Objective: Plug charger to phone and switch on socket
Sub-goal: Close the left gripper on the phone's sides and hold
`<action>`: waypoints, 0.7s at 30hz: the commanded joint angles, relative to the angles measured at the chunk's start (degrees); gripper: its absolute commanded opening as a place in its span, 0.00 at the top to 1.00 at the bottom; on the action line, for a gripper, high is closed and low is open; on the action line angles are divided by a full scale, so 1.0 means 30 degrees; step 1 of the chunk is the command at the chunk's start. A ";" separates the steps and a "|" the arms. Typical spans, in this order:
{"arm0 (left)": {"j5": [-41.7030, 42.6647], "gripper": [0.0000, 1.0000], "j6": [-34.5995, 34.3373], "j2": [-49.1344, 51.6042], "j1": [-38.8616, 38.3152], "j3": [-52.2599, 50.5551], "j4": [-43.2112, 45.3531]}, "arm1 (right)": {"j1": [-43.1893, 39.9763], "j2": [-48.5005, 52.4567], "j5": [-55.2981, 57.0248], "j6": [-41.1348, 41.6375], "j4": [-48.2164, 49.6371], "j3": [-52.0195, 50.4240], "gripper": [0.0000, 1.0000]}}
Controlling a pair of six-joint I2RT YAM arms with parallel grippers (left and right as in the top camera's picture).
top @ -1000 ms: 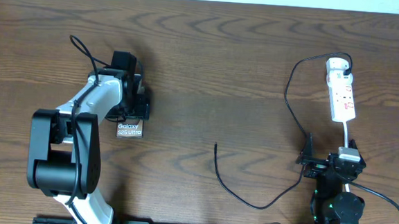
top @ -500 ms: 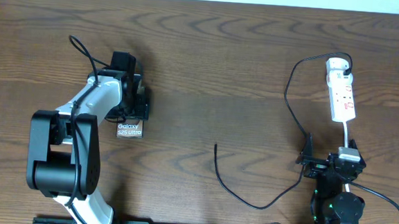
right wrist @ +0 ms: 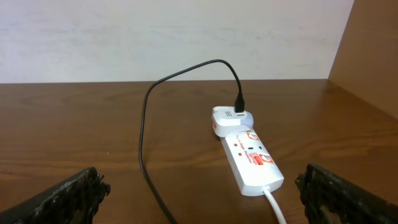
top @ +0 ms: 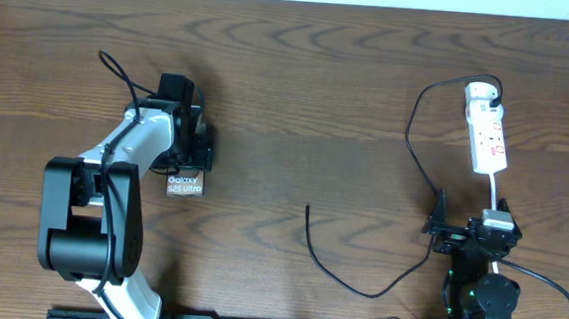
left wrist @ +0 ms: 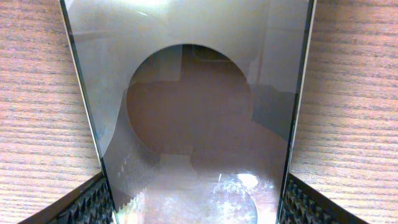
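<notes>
The phone (top: pixel 184 184) lies on the table at the left, its "Galaxy S25 Ultra" lettering end showing below my left gripper (top: pixel 190 158). In the left wrist view the phone's glossy face (left wrist: pixel 199 112) fills the space between my left gripper's (left wrist: pixel 199 208) two fingers, which press on its long edges. The white socket (top: pixel 488 132) lies at the far right with the charger's adapter at its far end. The black charger cable (top: pixel 365 294) loops down and left to a free plug end near the table's middle. My right gripper (top: pixel 467 226) is open and empty, just short of the socket (right wrist: pixel 252 158). The cable (right wrist: pixel 142 143) passes in front of my right gripper (right wrist: pixel 202 199).
The socket's white cord (top: pixel 495 187) runs down toward the right arm's base (top: pixel 479 295). The left arm's body (top: pixel 93 217) covers the table's front left. A pale wall (right wrist: pixel 174 37) stands behind the table.
</notes>
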 commanded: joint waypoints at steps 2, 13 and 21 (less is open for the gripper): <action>0.0240 0.35 0.0124 0.0474 -0.0015 -0.0750 -0.0138 | 0.0270 -0.0036 0.0087 -0.0277 -0.0073 -0.0015 0.01; 0.0240 0.66 0.0117 0.0474 -0.0015 -0.0750 -0.0131 | 0.0270 -0.0036 0.0087 -0.0277 -0.0066 -0.0015 0.01; 0.0240 0.87 0.0117 0.0474 -0.0015 -0.0750 -0.0131 | 0.0270 -0.0036 0.0087 -0.0277 -0.0066 -0.0015 0.01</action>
